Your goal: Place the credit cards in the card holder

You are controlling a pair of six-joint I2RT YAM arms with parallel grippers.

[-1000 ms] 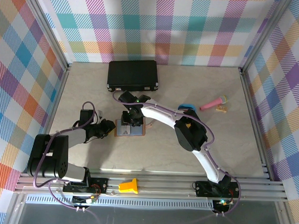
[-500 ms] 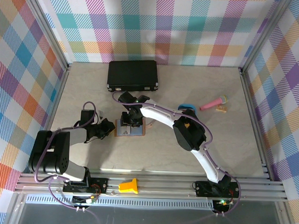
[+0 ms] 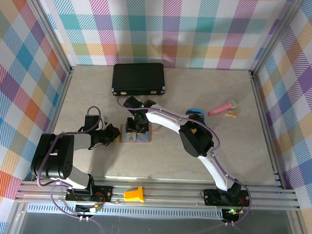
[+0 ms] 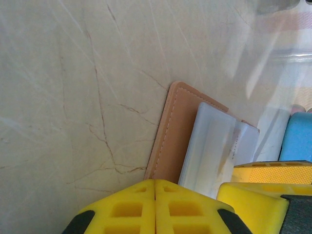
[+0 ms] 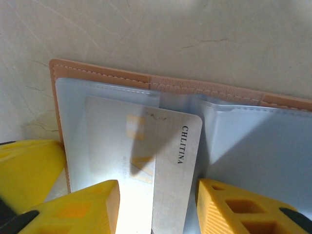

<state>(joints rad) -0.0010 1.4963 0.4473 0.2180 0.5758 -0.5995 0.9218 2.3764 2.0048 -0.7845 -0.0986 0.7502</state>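
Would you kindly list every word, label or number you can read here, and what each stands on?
"CHLITINA": on the grey card over the open card holder.
Faint yellowish marks on that card: too blurred to read.
Nothing else is legible.

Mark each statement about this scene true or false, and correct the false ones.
1. The card holder lies open on the table. True.
2. The black case lies nearer than the card holder. False: it lies farther back.
3. The left gripper has its fingers wide apart. False: they are closed together.
4. A pale card printed CHLITINA lies on the holder, between the fingers of the right gripper. True.
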